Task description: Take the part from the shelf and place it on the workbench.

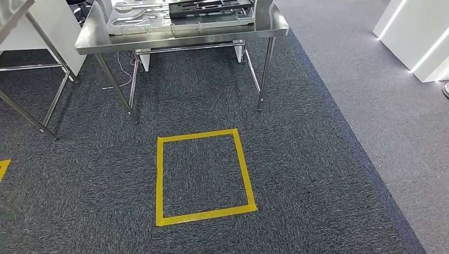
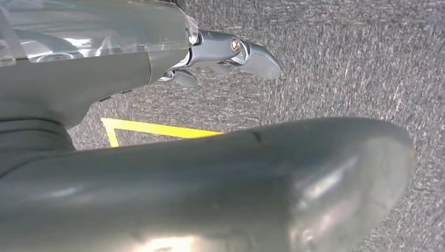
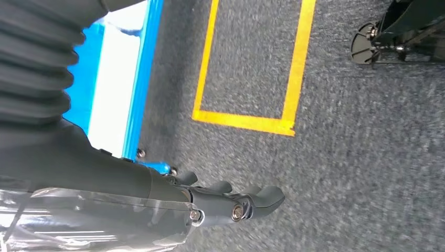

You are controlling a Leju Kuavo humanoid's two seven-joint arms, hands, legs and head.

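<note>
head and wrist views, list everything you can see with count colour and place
workbench: one, steel, far side of the carpet, ahead
moulded trays: at least two, one light grey and one black, on the workbench
second table: one, steel, left of the workbench, partly in view
tape square: one, yellow, on the dark carpet before the workbench
tape corner: one, yellow, far left on the carpet
white panels: two, far right on the lighter carpet
blue-framed white panel: one, beside the right hand
left hand: grey, over the carpet
right hand: dark grey, over the carpet
</note>
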